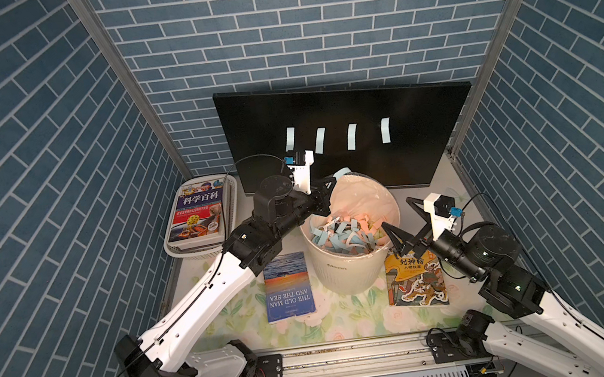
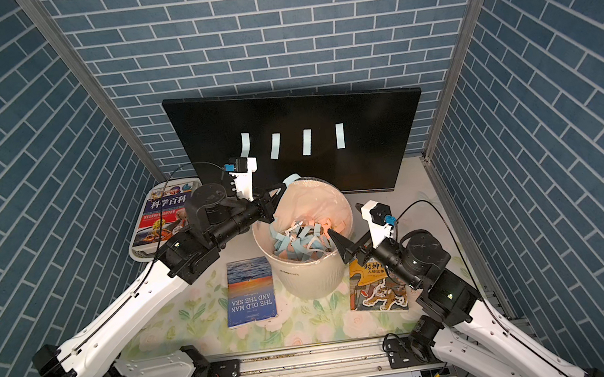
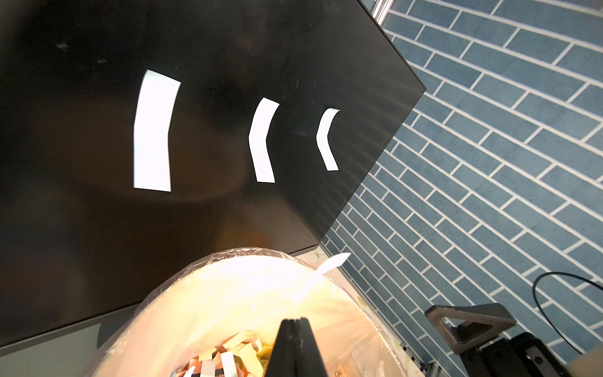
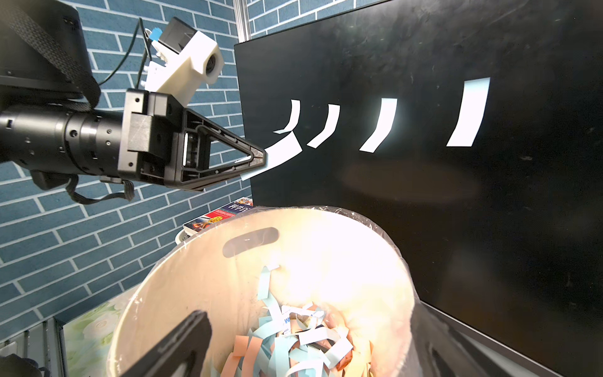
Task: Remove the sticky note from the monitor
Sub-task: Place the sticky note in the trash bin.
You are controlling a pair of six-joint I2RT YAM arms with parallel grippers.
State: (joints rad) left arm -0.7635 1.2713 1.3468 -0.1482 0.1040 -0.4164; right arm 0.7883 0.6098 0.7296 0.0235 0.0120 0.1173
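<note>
Monitor (image 1: pixel 421 124): it stands at the back of the counter (image 1: pixel 348 322), behind the bin (image 1: pixel 342 274), and we see a dark screen.
Notes (image 1: pixel 352 136): 4 pale strips are stuck in a row across the screen.
Left hand (image 4: pixel 261 156): closed on a held note (image 4: pixel 284 153), pale blue, which we see above the bin's far rim, just in front of the screen.
Right hand (image 1: pixel 395 211): jaws wide apart, gripping nothing, at the bin's right rim.
Scraps (image 1: pixel 341 233): we see a blue, pink and yellow heap inside the bin.
Blue book (image 1: pixel 288 287): flat beside the bin, on the left arm's side.
Yellow book (image 1: pixel 415 281): flat on the opposite side, partly under the right arm.
</note>
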